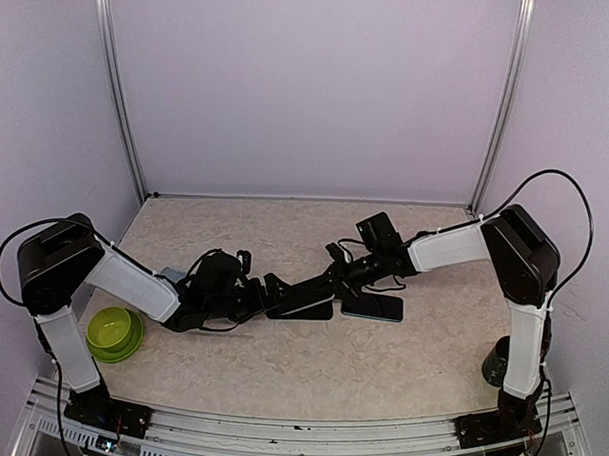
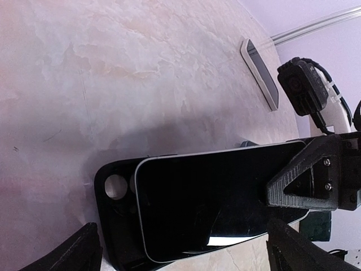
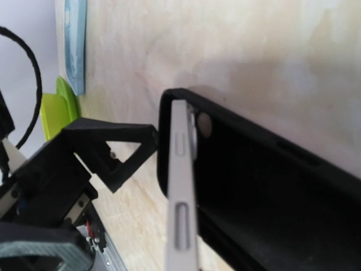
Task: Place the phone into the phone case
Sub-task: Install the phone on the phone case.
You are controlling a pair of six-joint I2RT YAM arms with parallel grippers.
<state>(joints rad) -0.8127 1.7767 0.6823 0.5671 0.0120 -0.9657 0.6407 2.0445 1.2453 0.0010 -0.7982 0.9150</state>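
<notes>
Phone (image 2: 214, 197): dark screen, silver rim, screen up. One end is pinched in the right hand (image 2: 299, 183), and the rest overhangs the case (image 2: 113, 226), offset and not seated. Case: black, round camera cutout, open side up on the tabletop (image 2: 113, 84), cutout end between the left hand's (image 2: 186, 257) spread fingers.

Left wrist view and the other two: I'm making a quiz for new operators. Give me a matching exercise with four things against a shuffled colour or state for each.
Things:
1. phone
2. phone case
3. bowl
4. left gripper

Descriptions:
A. green, near the left edge of the table
B. jaws wide open
C. black, lying on the table
D. clamped in the right gripper, over the case

Pairs: 1-D, 2-C, 3-A, 4-B
</notes>
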